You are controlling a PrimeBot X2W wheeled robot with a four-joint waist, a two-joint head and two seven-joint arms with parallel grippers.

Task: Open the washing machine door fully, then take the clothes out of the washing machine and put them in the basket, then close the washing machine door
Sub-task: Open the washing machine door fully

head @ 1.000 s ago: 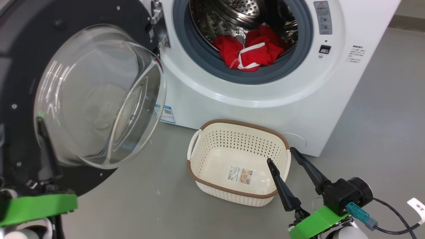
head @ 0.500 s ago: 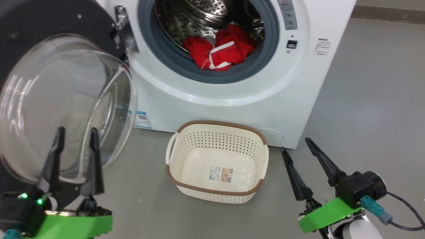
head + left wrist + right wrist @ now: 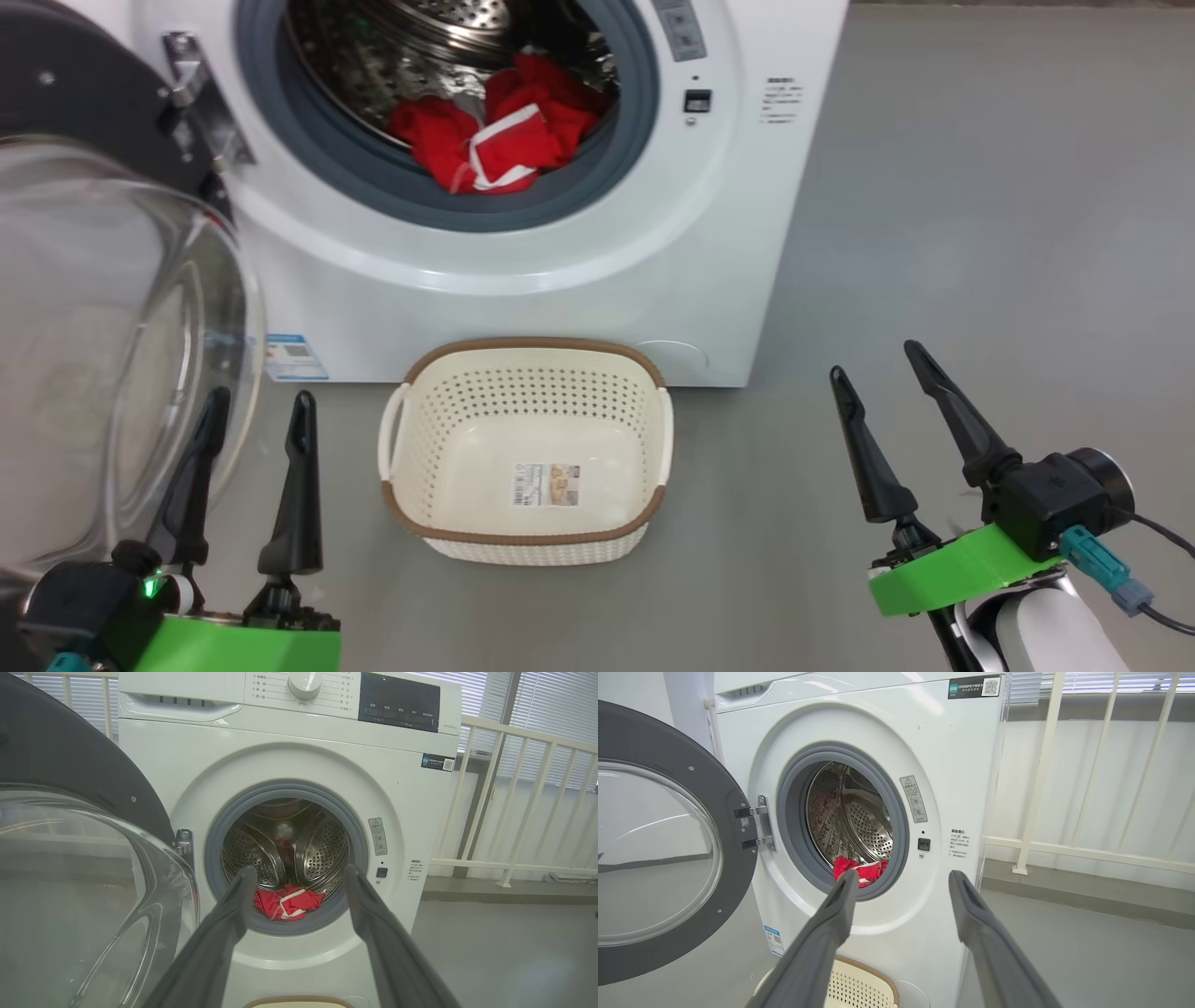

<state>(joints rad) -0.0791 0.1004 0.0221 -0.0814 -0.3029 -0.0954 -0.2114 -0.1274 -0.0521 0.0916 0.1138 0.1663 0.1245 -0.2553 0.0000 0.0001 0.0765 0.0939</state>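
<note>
Low in the drum (image 3: pixel 411 56), the clothes (image 3: pixel 504 140) look soft, light and floppy; pinch a raised fold. Meanwhile the left gripper (image 3: pixel 261 399) and right gripper (image 3: pixel 876 360) hover empty, fingers spread.

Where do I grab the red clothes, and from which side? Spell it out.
Grip the clothes at the raised fold edged in white trim, at the pile's front just behind the grey gasket. Come in from the front through the opening, slightly from above, a finger each side of the fold. The washing machine door hangs open at left, so that path looks clear.
</note>
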